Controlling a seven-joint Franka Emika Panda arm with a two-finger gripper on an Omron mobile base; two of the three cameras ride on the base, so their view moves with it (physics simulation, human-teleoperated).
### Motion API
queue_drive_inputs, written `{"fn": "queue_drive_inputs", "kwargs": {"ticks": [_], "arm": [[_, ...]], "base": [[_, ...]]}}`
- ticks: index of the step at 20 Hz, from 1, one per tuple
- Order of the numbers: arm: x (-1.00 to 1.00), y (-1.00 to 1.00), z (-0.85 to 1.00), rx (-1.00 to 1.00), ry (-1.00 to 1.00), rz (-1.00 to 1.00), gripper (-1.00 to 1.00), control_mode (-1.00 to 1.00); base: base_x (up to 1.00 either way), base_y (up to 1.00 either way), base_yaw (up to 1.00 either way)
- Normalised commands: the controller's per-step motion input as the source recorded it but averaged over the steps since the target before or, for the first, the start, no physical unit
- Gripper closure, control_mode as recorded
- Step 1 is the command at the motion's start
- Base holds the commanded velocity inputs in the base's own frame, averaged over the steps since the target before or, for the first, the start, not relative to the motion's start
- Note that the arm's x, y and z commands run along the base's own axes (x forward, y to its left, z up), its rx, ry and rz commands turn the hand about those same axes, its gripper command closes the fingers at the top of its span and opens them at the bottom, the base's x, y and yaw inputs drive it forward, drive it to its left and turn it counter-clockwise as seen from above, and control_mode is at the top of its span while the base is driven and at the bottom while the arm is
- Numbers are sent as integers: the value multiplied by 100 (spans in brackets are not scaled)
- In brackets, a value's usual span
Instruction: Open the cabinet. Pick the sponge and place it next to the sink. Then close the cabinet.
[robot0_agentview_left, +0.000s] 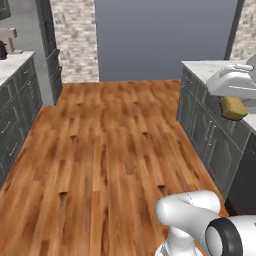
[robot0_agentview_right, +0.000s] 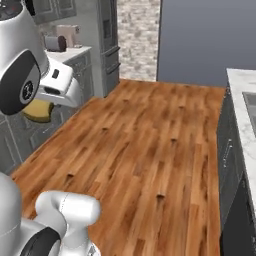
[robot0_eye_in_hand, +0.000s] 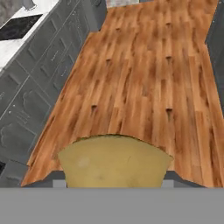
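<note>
The sponge (robot0_agentview_left: 235, 110) is a mustard-yellow rounded block hanging under my white hand, with my gripper (robot0_agentview_left: 231, 100) shut on it. It hangs in the air over the open wood floor. In the right base view the sponge (robot0_agentview_right: 36, 112) shows below the hand, my gripper (robot0_agentview_right: 45, 102) clamped on its top, in front of dark-grey low cabinets. In the hand view the sponge (robot0_eye_in_hand: 113, 159) covers the fingertips, with wood floor beyond it. The cabinet is out of view. A grey recess (robot0_agentview_right: 250, 107) in the right counter may be the sink; I cannot tell.
Wood floor (robot0_agentview_left: 115, 150) lies open between two rows of dark-grey low cabinets (robot0_agentview_left: 210, 135). A tall dark unit (robot0_agentview_right: 109, 40) stands at the far end by a brick wall. A toaster (robot0_agentview_right: 55, 43) sits on the left counter. A black inset (robot0_eye_in_hand: 19, 26) shows in a white counter.
</note>
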Motion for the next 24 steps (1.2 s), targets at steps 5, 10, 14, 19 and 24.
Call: {"fn": "queue_drive_inputs", "kwargs": {"ticks": [5, 10, 14, 19, 24], "arm": [[0, 0, 0, 0, 0, 0, 100, 100], [0, 0, 0, 0, 0, 0, 100, 100], [0, 0, 0, 0, 0, 0, 100, 100], [0, 0, 0, 0, 0, 0, 100, 100], [0, 0, 0, 0, 0, 0, 100, 100]], "base": [[56, -4, -37], [100, -13, -38], [100, 0, -48], [100, -3, -60], [88, 0, -74]]}}
